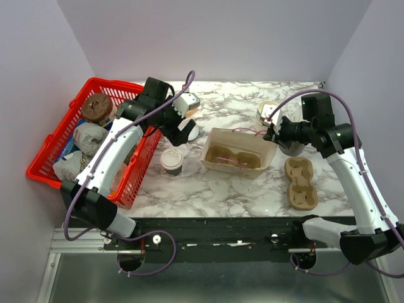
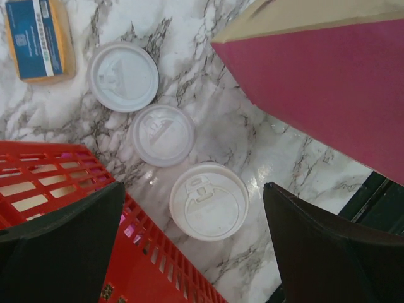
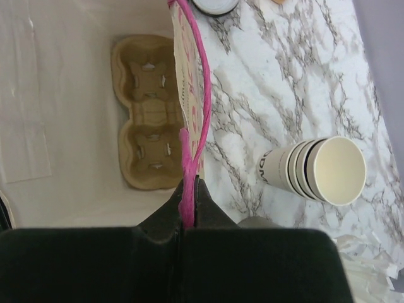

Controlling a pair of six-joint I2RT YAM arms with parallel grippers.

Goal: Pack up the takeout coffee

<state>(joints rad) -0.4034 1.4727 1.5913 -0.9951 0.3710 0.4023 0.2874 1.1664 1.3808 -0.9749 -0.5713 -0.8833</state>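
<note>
A small cream paper coffee cup [image 1: 171, 160], with a dark brown lower band and a round white plastic lid, stands upright on the marble worktop [image 1: 233, 196]. It is just beside a red basket [image 1: 137, 177] and near an open paper bag [image 1: 235, 134]. The left hand [image 2: 192, 189] hovers over the cup with its fingers spread wide. The lid shows between them and they touch nothing. The right hand [image 3: 189, 196] is pinched shut on the bag's pink handle at the rim, holding the mouth open. A moulded cardboard carrier [image 3: 148, 113] lies inside the bag. The cup is probably light, though heavier and prone to sloshing if filled. Its thin paper wall would crush easily and the lid could pop off. A gentle hold around the body below the lid, with the cup kept upright, looks safest.
</note>
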